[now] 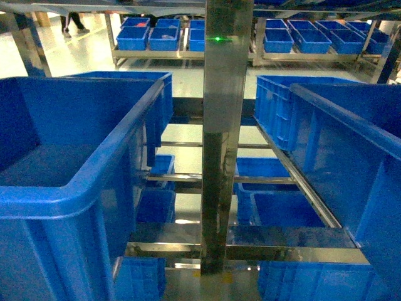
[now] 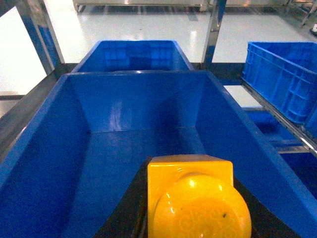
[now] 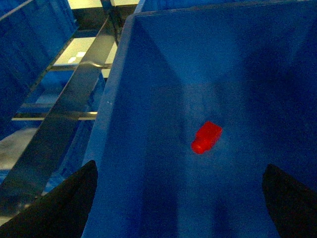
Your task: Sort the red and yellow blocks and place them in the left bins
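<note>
Yellow plastic fills the bottom of the left wrist view: a chunky orange-yellow block [image 2: 198, 198] with a rounded stud facing the camera sits between the dark jaws of the left gripper [image 2: 190, 218], which are closed on it. No writing or brand can be read on the block; only a faint embossed pattern and a small dark speck show on the stud. Just beyond and below those jaws opens a deep bright-blue bin [image 2: 74, 148] with smooth walls and a thick rim, and the block hangs over its near end. A second bin [image 2: 133, 52] stands right behind it, farther from the jaws. To the right of the jaws, across a metal rail, a ribbed blue crate [image 2: 282, 74] sits apart. From the right wrist camera, the right gripper [image 3: 181, 208] shows only as two dark fingertips [image 3: 64, 208] at the lower corners, spread wide with nothing between them. Ahead of these jaws, on the floor of another blue bin [image 3: 119, 99], lies a small red block [image 3: 206, 137], studs pointing toward the lower left, well clear of both fingertips. It bears no visible lettering. A shiny metal rail [image 3: 64, 124] runs to the left of the jaws outside the bin wall. In the head view neither gripper can be seen; a steel post [image 1: 219, 138] with a green light [image 1: 218, 39] stands between the blue bins.
</note>
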